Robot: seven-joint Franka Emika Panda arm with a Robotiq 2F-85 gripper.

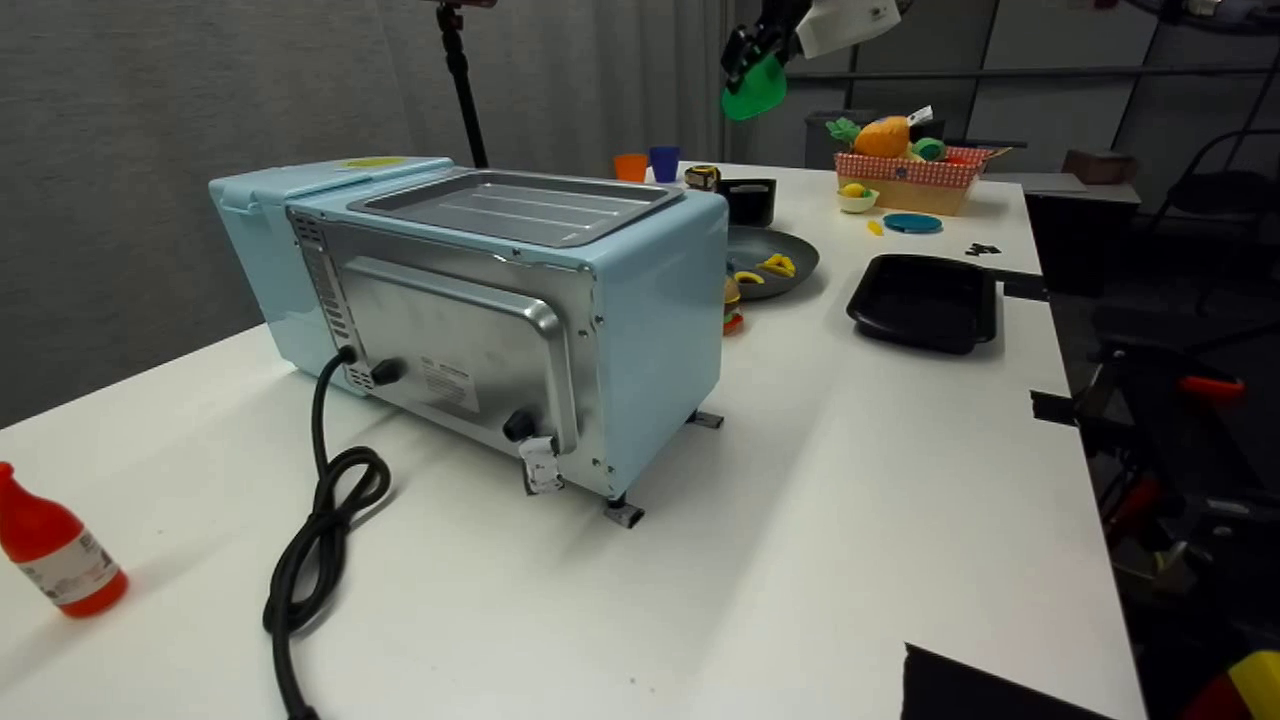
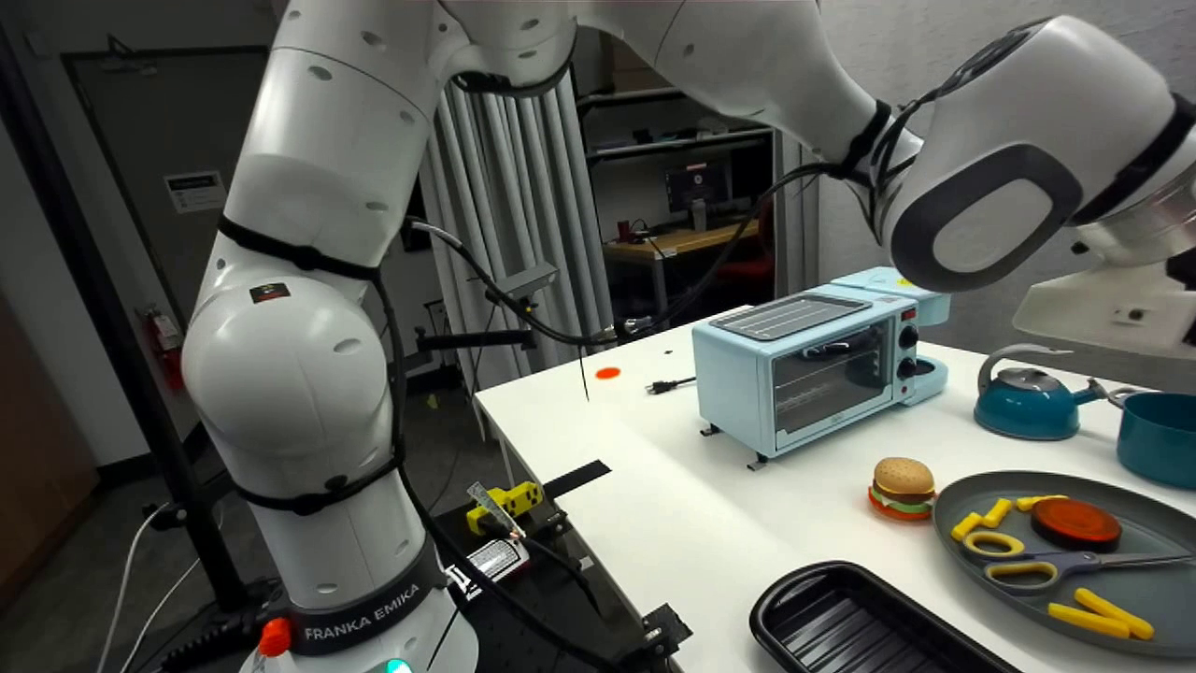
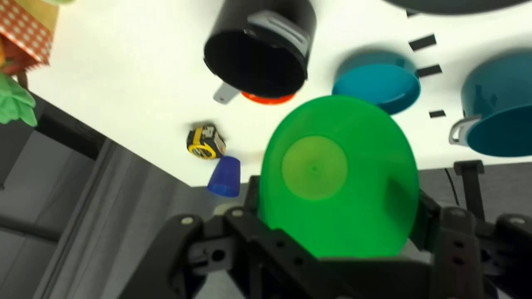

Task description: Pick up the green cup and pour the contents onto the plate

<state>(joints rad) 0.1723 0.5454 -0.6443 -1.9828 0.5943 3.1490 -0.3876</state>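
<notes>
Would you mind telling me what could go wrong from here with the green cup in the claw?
The green cup looks tilted in the claw, well above the white table, so whatever is inside, which I cannot make out, might scatter. The black pot and tape measure show beyond it in the wrist view, so a badly aimed pour could perhaps land there.

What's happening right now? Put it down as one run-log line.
Robotiq gripper: closed on green plastic cup | cup position: aloft, tilted | pour: cannot confirm from views
</notes>
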